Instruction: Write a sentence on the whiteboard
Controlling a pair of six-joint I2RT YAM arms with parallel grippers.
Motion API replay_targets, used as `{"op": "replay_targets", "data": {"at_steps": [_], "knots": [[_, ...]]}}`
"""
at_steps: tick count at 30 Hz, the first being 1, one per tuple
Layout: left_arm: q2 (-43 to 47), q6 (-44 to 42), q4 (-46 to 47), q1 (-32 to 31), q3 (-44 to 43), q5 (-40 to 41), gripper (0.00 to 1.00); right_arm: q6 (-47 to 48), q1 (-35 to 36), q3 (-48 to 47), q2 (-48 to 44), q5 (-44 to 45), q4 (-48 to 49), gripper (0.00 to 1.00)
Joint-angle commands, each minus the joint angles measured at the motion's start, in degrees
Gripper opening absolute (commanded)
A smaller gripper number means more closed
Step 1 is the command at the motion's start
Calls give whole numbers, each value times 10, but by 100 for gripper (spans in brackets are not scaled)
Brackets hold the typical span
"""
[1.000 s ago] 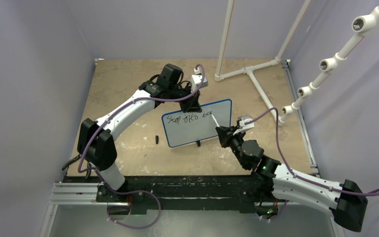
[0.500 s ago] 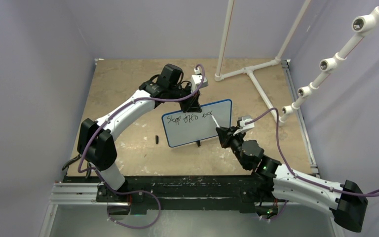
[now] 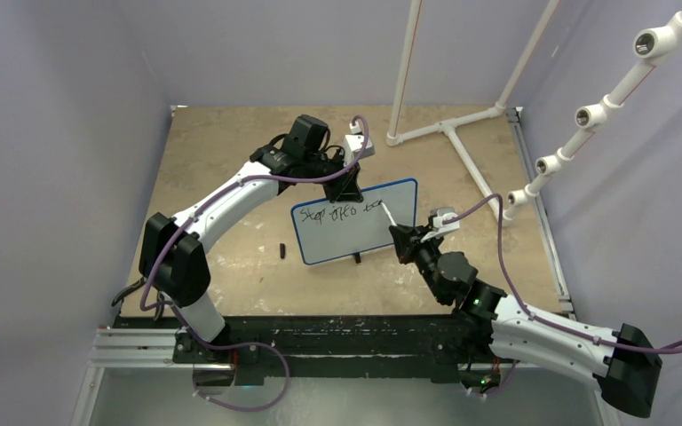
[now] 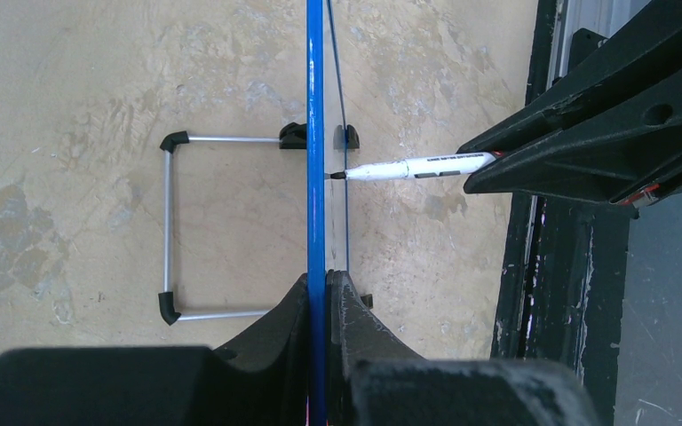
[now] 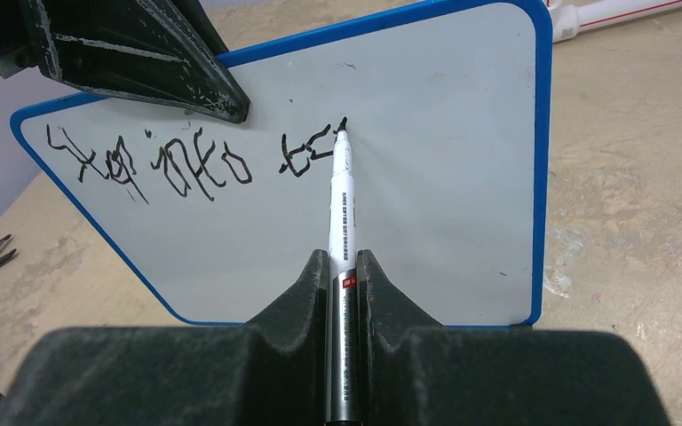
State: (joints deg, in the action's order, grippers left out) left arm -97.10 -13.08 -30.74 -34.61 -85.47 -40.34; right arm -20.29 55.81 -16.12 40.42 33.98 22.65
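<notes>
Right wrist view: right end effector (image 5: 344,263) pinches a marker (image 5: 340,200), tip touching the whiteboard (image 5: 444,186) at the end of the sentence (image 5: 186,161). Left end effector (image 4: 318,289) clamps the whiteboard's top edge, upright mid-bench (image 3: 218,142).

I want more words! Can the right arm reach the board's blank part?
Probably yes: the right pincer holds the marker tip on the whiteboard, with bare white beside it and nothing between.
</notes>
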Motion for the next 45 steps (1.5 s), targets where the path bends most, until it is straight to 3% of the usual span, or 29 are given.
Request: {"op": "replay_targets", "data": {"at_steps": [1,28,45], "knots": [[5,-16,-36,-4,16,-6,0,6,-2,-9,-5,21,17,0],[7,-16,-36,-4,15,-7,0,-41,-2,1,-7,31,-38,0],[6,-16,-36,-5,16,-9,0,3,-2,-7,-19,33,17,0]]}}
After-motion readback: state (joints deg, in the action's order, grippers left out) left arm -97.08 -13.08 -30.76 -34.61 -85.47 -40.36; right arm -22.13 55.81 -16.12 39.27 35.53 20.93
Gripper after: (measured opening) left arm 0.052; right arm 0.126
